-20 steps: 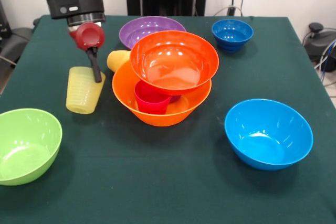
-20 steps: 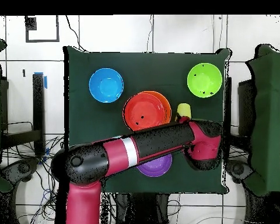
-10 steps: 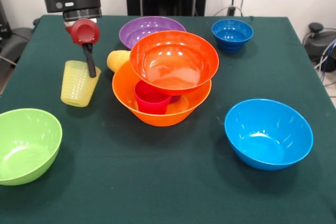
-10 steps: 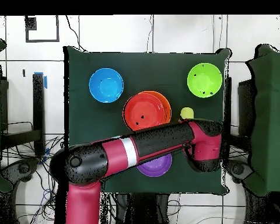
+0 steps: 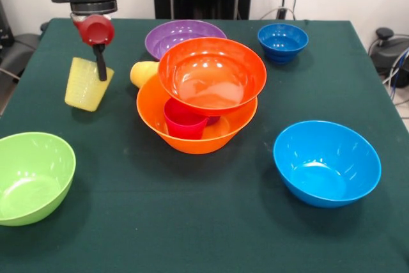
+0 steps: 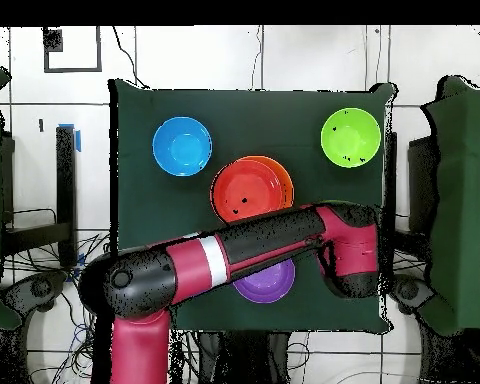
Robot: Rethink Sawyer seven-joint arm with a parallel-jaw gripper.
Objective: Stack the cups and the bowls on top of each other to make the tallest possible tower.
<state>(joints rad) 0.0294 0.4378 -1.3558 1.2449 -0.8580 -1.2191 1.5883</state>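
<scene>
A: Near the tabletop's [image 5: 211,234] far left corner in the front view, the gripper [image 5: 100,71] carries the ribbed pale yellow cup [image 5: 85,84], tilted, apparently clear of the cloth.

B: Risk?

A: Cup slipping, I'd say. Only one dark finger [image 5: 100,68] shows, lying on the cup's rim side. A one-wall pinch on a tilted cup could let it swing or drop. Second risk: the tower [image 5: 198,116] is shaky. The red-orange bowl [image 5: 212,75] sits cocked on the red-pink cup [image 5: 184,119] inside the orange-yellow bowl [image 5: 192,133]; a nudge from the arm could tip it.

B: Finger state?

A: Clamped on the cup wall, as far as I can judge; the cup hangs from it. The other finger is hidden, probably inside the cup. Opening looks narrow, just wall thickness.

B: Other pieces?

A: Orange-yellow cup [image 5: 144,73] on its side, touching the tower's far-left rim. Purple bowl [image 5: 182,35] just behind the tower. Dark blue bowl [image 5: 282,41] toward the far right corner, light blue bowl [image 5: 326,162] near the right edge, lime green bowl [image 5: 30,176] at the left edge. Overhead, the arm [image 6: 244,250] hides the yellow cup.
</scene>
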